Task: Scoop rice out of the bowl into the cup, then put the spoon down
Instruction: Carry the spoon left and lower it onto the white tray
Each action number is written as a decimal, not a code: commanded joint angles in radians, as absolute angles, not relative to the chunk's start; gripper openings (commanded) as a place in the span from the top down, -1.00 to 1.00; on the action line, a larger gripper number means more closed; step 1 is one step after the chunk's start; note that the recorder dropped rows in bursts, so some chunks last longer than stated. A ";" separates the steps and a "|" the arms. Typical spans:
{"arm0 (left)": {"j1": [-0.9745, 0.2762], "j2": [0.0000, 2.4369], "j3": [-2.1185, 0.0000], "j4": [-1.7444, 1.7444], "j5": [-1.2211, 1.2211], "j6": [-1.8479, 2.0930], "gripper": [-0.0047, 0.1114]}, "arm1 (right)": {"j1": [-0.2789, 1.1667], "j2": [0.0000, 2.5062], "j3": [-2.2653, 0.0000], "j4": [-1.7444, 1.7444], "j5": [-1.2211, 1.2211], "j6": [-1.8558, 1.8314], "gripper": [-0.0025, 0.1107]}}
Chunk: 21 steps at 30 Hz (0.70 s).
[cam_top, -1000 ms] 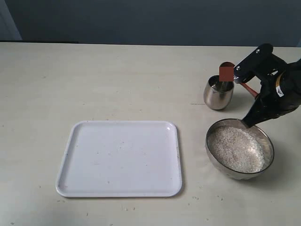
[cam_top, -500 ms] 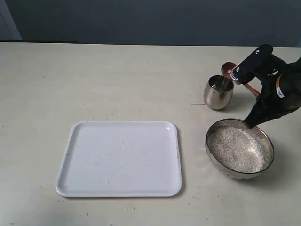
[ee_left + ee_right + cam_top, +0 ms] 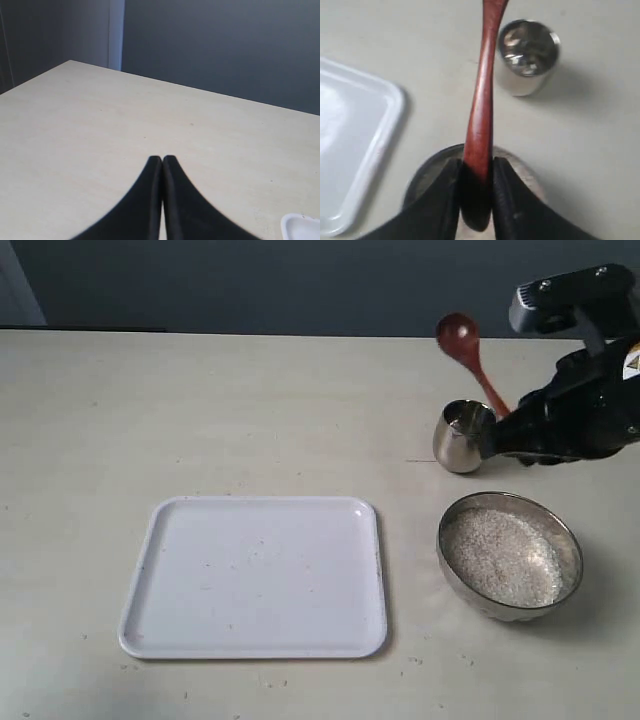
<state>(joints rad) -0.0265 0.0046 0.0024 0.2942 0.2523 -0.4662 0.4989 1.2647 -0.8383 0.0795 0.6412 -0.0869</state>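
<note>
Wooden spoon (image 3: 481, 105) clamped at handle end between right jaws, head raised beyond them over cup (image 3: 528, 55), seemingly emptied; left jaws pressed together, idle

Soft even light, faint shadow right of the bowl (image 3: 455, 575), mild steel glare

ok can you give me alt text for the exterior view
The right gripper holds a wooden spoon by the handle, its head up in the air near a small steel cup. In front of them sits a steel bowl of rice, with a white tray to its left on a beige table.
</note>
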 commanded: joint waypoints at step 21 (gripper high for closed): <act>-0.032 0.000 0.000 0.301 0.239 -0.469 0.91 | 1.018 1.729 -0.841 0.422 0.376 -0.260 0.97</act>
